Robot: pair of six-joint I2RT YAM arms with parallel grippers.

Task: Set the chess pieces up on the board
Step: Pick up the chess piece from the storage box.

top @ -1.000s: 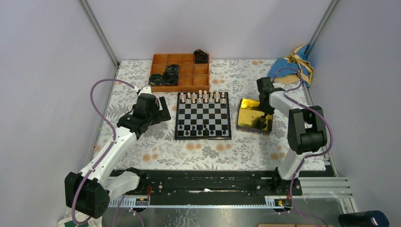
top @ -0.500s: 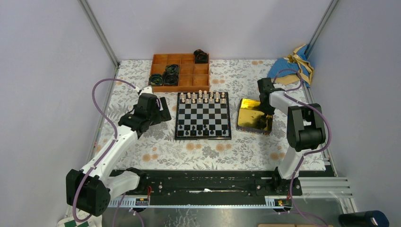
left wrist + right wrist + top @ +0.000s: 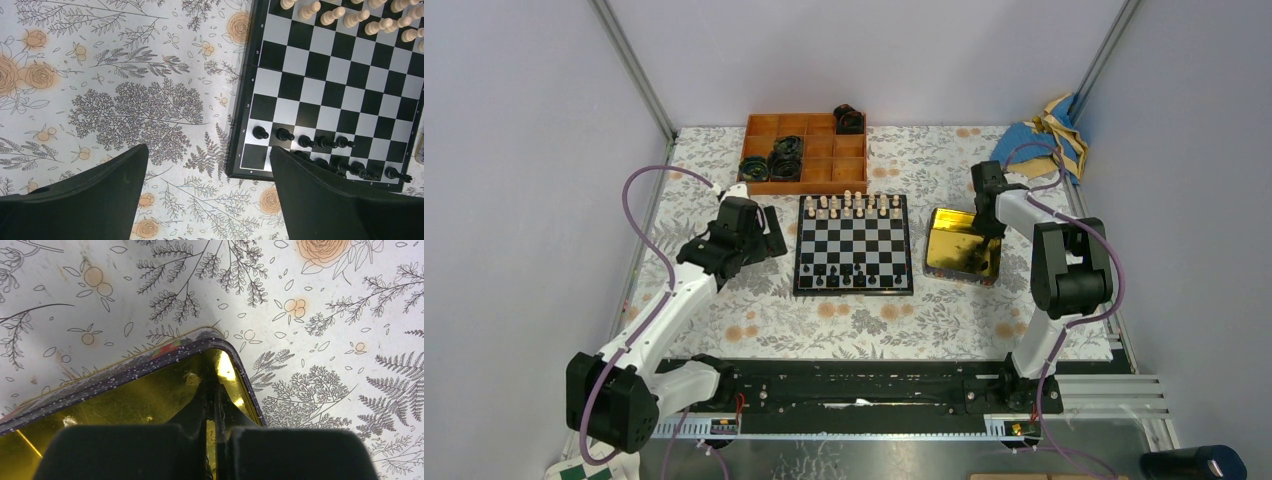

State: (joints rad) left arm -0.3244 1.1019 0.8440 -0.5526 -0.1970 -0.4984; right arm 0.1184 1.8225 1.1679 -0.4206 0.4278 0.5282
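Observation:
The board (image 3: 854, 246) lies mid-table with black chess pieces (image 3: 849, 279) in its two near rows; the left wrist view shows them (image 3: 305, 141) along the board's (image 3: 320, 90) lower edge. My left gripper (image 3: 769, 235) hangs open over the floral cloth just left of the board, and the gap between its fingers (image 3: 209, 150) holds nothing. My right gripper (image 3: 984, 225) is down in the far right corner of the gold tray (image 3: 949, 262). Its jaws (image 3: 212, 372) are shut tip to tip inside the tray (image 3: 125, 405). No piece shows between them.
Cream chessmen (image 3: 852, 205) fill the board's two far rows. An orange compartment box (image 3: 806, 175) with black coiled rings (image 3: 786, 158) stands behind the board. A blue and tan cloth (image 3: 1039, 135) lies at the back right corner.
The right gripper's jaws have gone from part open to shut in the tray's corner. The left arm has hardly moved and stays open.

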